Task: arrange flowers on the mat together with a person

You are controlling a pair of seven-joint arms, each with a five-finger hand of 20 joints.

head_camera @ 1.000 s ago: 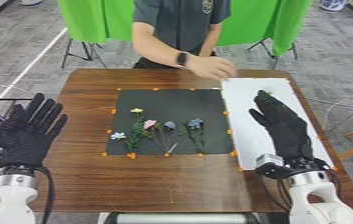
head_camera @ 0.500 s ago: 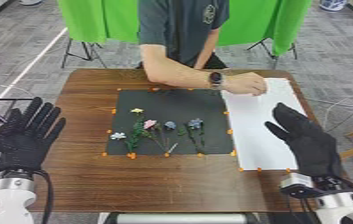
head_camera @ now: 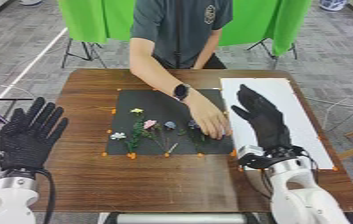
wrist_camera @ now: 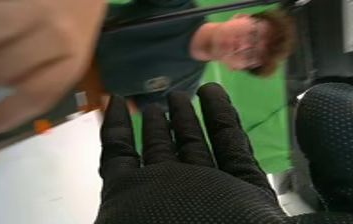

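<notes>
The person's bare hand (head_camera: pixel 206 119) has now moved from long white sheet (head_camera: pixel 280 95) onto square black mat (head_camera: pixel 128 99), beside small colourful flowers (head_camera: pixel 149 124), prob. adding one, w/ robot's black-gloved L hand (head_camera: pixel 28 140) and R hand (head_camera: pixel 263 119) straight-fingered, thumbs apart.

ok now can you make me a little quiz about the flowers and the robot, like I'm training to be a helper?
1. True or false: the person's hand is over the dark mat.
2. What colour is the flower farthest left on the mat in the head view? A) pink B) white C) yellow
3. Fill in the blank: in the head view, the robot's right hand is over the ____ sheet.

Key: 1 true; 2 B; 3 white
</notes>
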